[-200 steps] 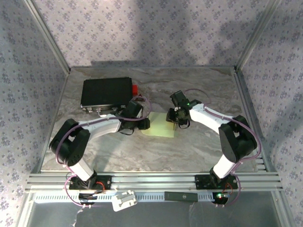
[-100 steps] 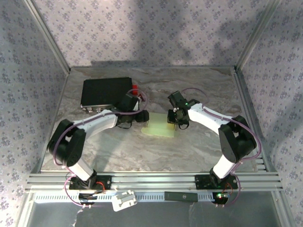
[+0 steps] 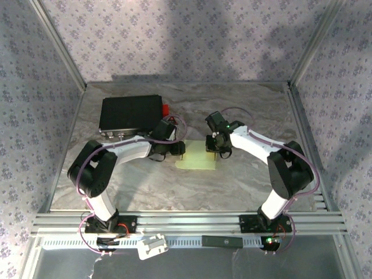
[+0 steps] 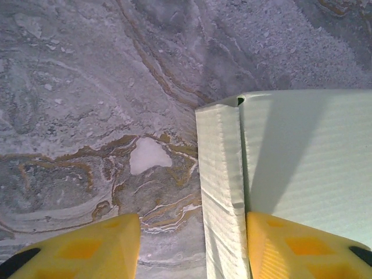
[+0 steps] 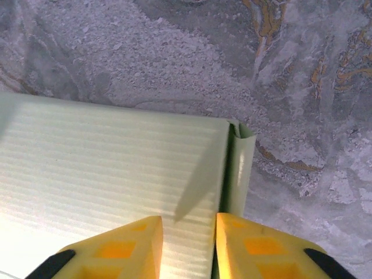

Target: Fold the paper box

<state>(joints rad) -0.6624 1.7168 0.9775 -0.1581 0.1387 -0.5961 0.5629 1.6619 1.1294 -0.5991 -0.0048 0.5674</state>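
Paper box (image 3: 196, 156) between left hand (image 3: 181, 150) and right hand (image 3: 215, 151), possibly in contact

The white-and-black left arm (image 3: 125, 150) is bent low and reached inward; the white-and-black right arm (image 3: 256, 142) is mirrored opposite; the yellow-fingered left gripper (image 4: 192, 235) is spread wide; the yellow-fingered right gripper (image 5: 189, 232) is parted narrowly; both are pointed downward.

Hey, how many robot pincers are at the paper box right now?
2. The left pincer straddles the left side wall of the paper box; the right pincer is at its right side wall.
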